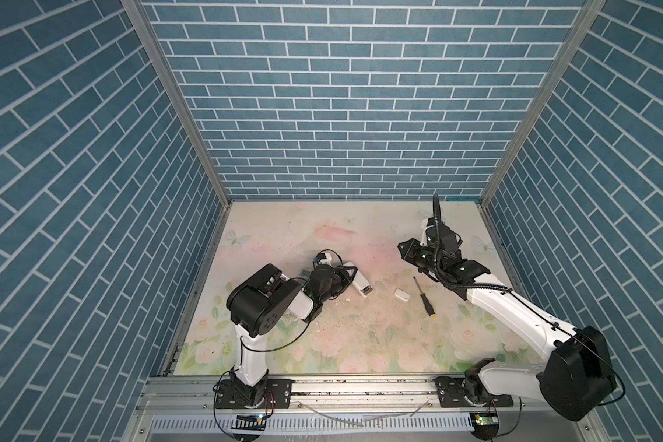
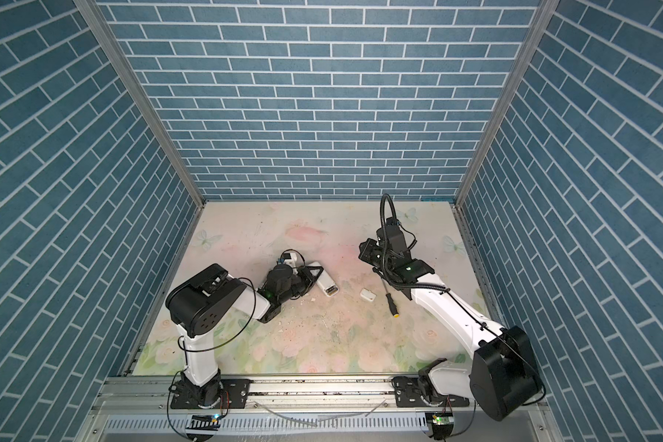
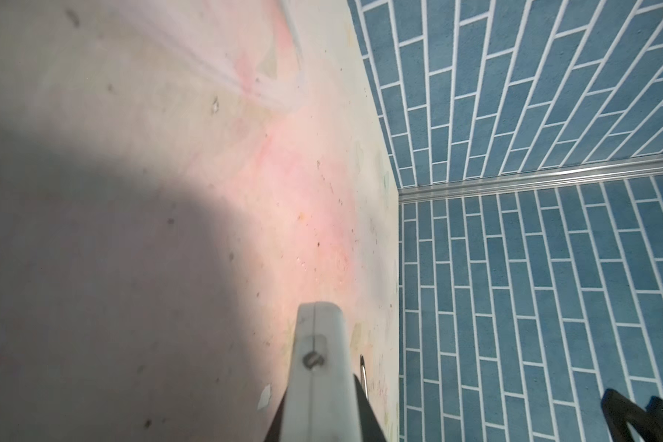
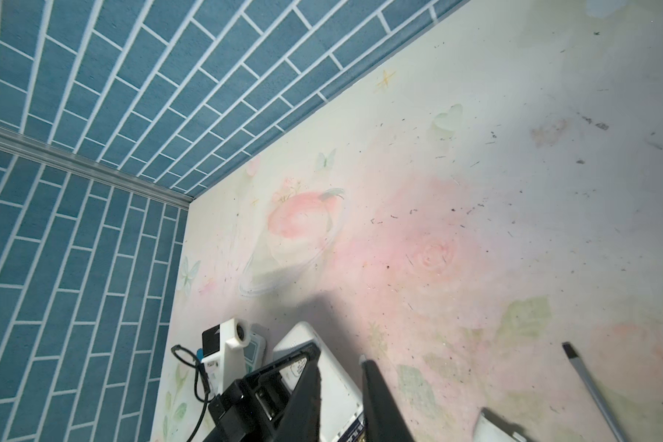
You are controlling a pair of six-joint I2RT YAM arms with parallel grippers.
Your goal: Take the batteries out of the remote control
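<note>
Left gripper [image 1: 351, 272]: clamped on white rectangular plastic remote control [image 1: 362, 285], mid-table.
Right gripper [image 1: 403, 248]: raised off table, jaws almost together.
Batteries: can't make out; remote's open end faces small white cover plate [image 1: 401, 294].
Print: remote's label [image 4: 297, 369] unreadable.
Count: one plate, one black-and-yellow-handled screwdriver [image 1: 423, 296].
Room: floral tabletop [image 1: 322, 229] bare toward back wall [image 1: 341, 114].

no text, number or brand can be read in any view. in the right wrist view the white remote [image 4: 335, 386] carries a round printed label [image 4: 298, 369], low in the frame and left of centre, and a blue strip [image 4: 355, 429] with pale marks at the bottom edge, both too small and blurred to make out. the grey screen [image 4: 255, 350] of the small device beside it shows no legible figure, and in both top views any print is too small to tell
</note>
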